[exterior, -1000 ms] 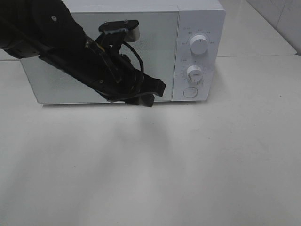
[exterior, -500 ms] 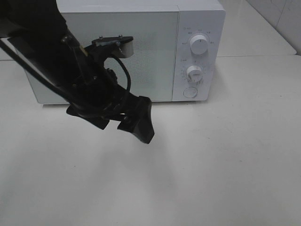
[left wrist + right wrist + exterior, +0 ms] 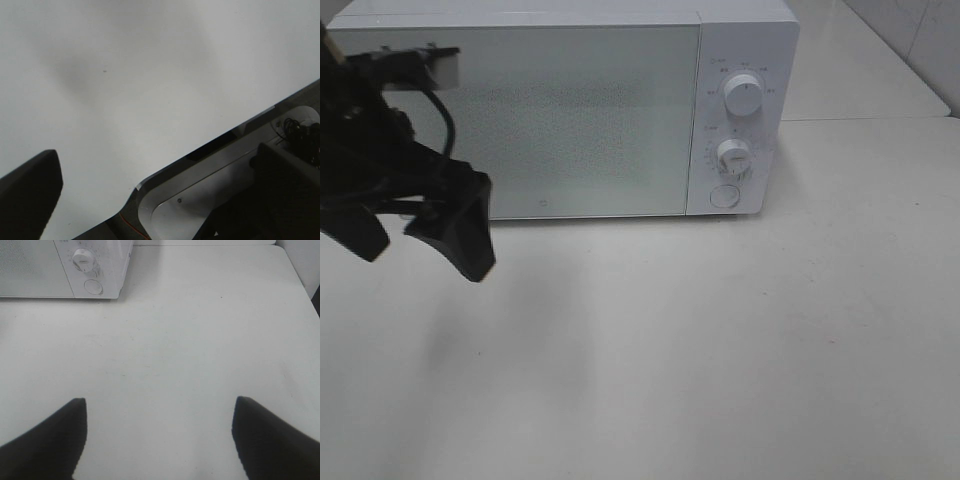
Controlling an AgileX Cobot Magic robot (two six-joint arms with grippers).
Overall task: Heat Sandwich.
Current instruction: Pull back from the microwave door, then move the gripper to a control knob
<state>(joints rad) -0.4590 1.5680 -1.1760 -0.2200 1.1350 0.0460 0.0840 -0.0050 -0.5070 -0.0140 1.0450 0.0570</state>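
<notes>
The matte black left gripper (image 3: 420, 255) has wedge-shaped fingers (image 3: 462, 225), a looping black cable (image 3: 448, 118) and a pale box (image 3: 442, 68). The right gripper (image 3: 159, 440) has similar black fingers.

I can't see past the microwave (image 3: 570, 60) door (image 3: 570, 120): its speckled glass hides whatever is inside. The print around the two dials (image 3: 743, 95) is too small for me to read. From the high camera, the left arm (image 3: 360, 170) runs off the frame's left edge and covers the microwave's left end. The left gripper (image 3: 423, 258) shows both of its jaws in its wrist view. The right gripper (image 3: 160, 402) has its jaws cropped at the frame edge.
</notes>
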